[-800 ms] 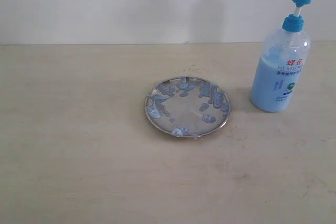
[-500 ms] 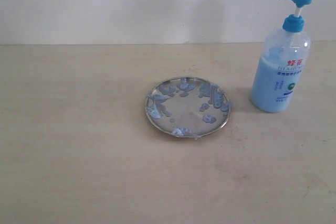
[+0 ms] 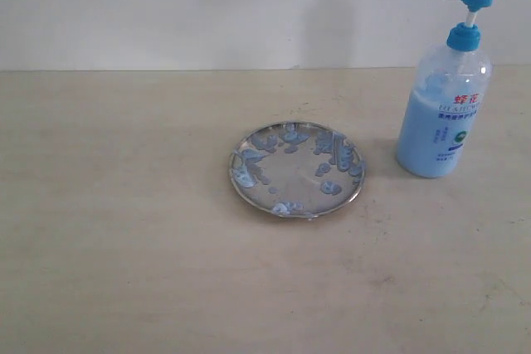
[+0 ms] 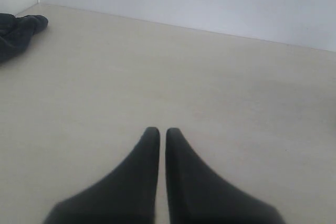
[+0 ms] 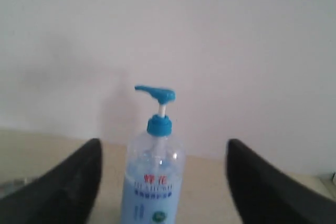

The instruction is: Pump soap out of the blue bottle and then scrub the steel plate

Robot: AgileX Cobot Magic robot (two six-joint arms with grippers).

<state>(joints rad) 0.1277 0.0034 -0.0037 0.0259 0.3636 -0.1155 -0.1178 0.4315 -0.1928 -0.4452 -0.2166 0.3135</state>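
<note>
The steel plate (image 3: 296, 169) lies flat in the middle of the table in the exterior view, speckled with pale-blue soap (image 3: 329, 186) blobs. The blue bottle (image 3: 443, 113) stands upright at the right, pump head turned left. Neither gripper shows in the exterior view. In the right wrist view my right gripper (image 5: 164, 148) is open, its dark fingers (image 5: 71, 182) wide apart on either side of the bottle (image 5: 152, 182), which stands some way beyond them. In the left wrist view my left gripper (image 4: 158, 132) is shut on nothing, above bare tabletop.
A dark cloth-like object (image 4: 16, 32) lies at a table corner in the left wrist view. A pale wall (image 3: 207, 6) backs the wooden table (image 3: 124, 246). A sliver of the plate's rim (image 5: 8, 186) shows at the right wrist view's edge.
</note>
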